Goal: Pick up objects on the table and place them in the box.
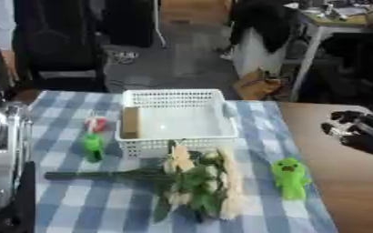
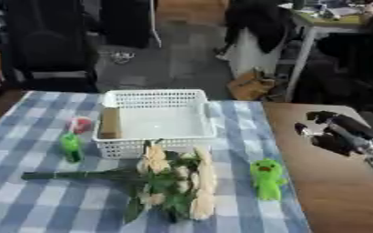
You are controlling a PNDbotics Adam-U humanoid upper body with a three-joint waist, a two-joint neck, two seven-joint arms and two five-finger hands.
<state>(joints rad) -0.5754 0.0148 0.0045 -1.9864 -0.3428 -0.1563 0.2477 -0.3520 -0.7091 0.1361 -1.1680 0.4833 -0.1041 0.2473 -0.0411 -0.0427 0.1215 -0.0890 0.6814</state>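
A bench (image 1: 333,136) draped in blue check is seen, bearing a white basket (image 1: 178,96) with a brown slab inside. A flower bunch (image 1: 194,182) lies just before it. The right hand (image 2: 333,132), fingers seemingly curled on nothing, hovers right. A green figure (image 1: 290,177) and small green-red toy (image 1: 93,141) flank the flowers.

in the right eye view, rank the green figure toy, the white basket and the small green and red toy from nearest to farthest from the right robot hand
1. Green figure toy: on the cloth's right edge, just below and left of the right robot hand.
2. White basket: middle of the table, farther left.
3. Small green and red toy: left of the basket, farthest.
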